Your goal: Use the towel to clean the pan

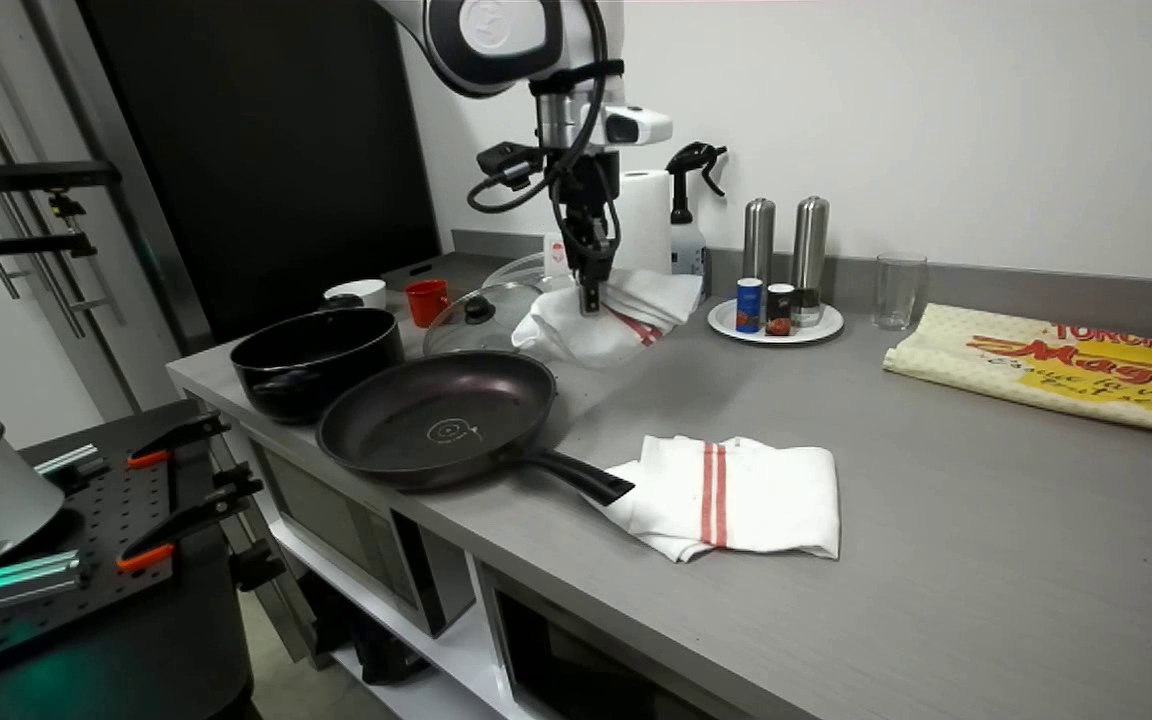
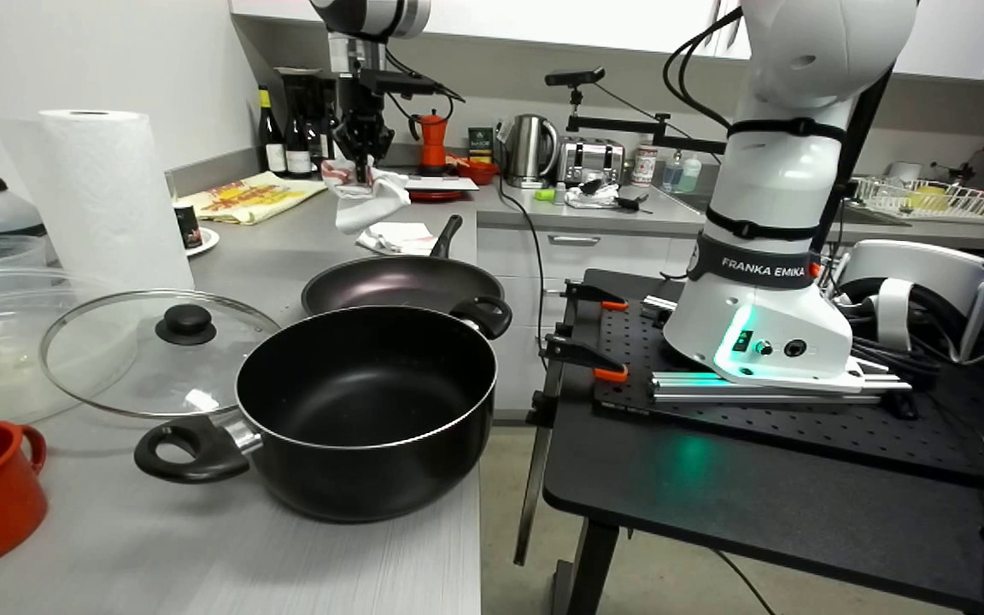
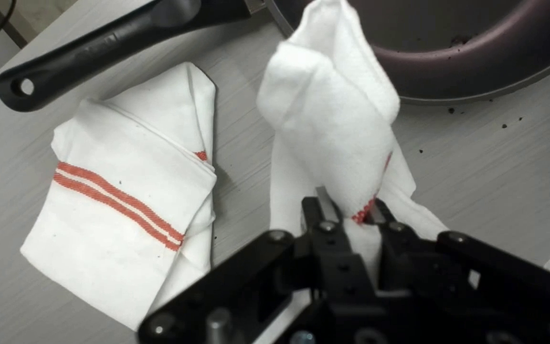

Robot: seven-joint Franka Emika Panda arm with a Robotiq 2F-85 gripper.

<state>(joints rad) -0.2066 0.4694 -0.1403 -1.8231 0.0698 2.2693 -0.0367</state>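
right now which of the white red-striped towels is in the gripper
The bunched white cloth towel, pinched by the black gripper above the grey counter; the flat-folded white towel lies on the counter near the black pan handle.

A white, red-striped cloth towel point(image 1: 586, 335) hangs bunched in loose folds, pinched by the black end effector point(image 3: 351, 205), at the upper middle of an exterior view. The round, dark-coated frying pan point(image 1: 441, 415) sits flat, open side up, left of centre there, its long black handle point(image 1: 576, 474) pointing lower right; the wrist view, cutting it off at upper right, shows dark specks point(image 3: 461, 40) inside.
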